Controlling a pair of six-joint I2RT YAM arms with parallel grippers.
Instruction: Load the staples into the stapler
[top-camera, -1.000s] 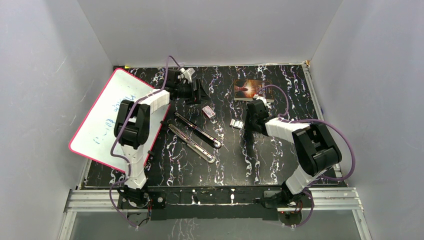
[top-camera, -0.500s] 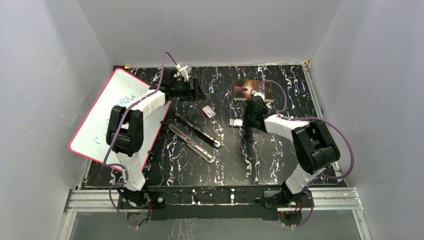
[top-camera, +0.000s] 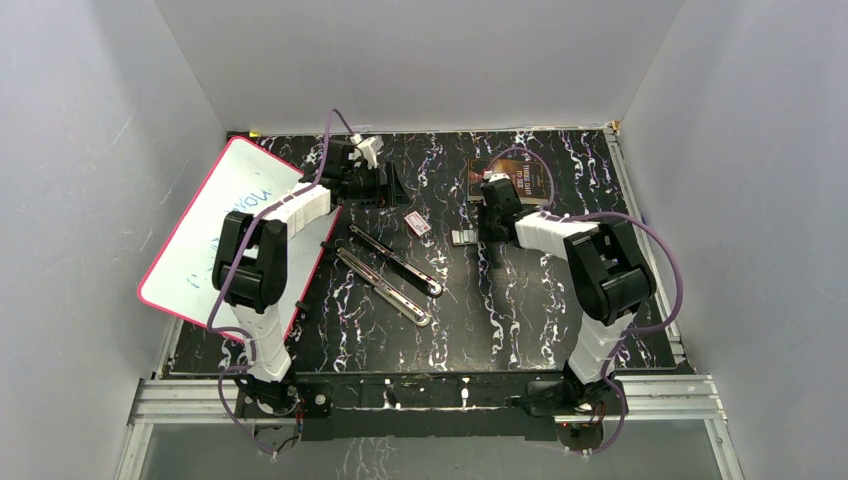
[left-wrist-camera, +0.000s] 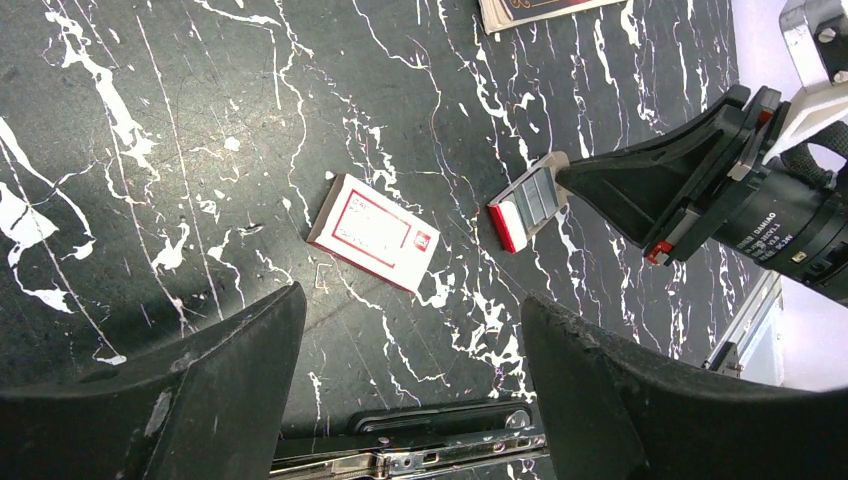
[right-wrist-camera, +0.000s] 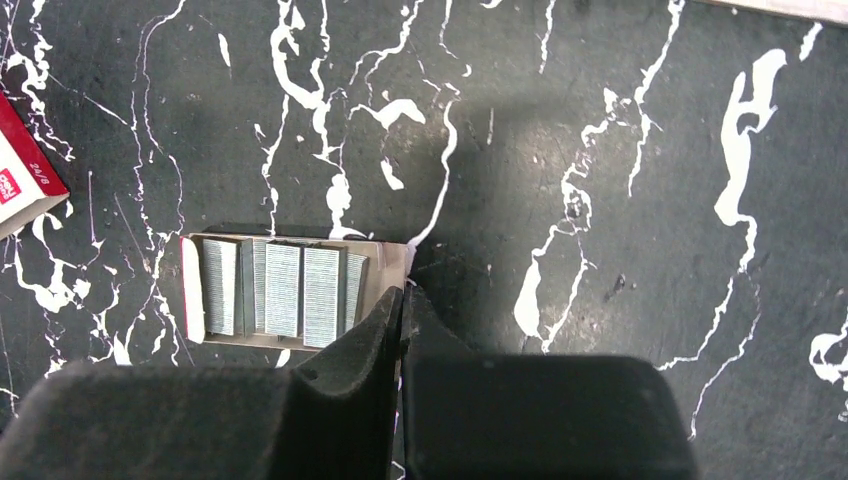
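Worryingly, the shut right gripper (right-wrist-camera: 402, 296) touched the tray (right-wrist-camera: 194, 288) from its right; a shove could scatter the staples (right-wrist-camera: 282, 290). The left gripper (left-wrist-camera: 410, 306) hung open.

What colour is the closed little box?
The little box is white with red print. Best: left wrist view.

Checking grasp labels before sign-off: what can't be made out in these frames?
Right wrist: whether the shut right gripper pinches the wall of the staple tray; its own fingertips cover the contact.
Left wrist: stapler cut off by the bottom edge and by the left gripper.
Top: inside of the stapler's magazine; too small.
Top: book title; blurred, partly under the right arm.
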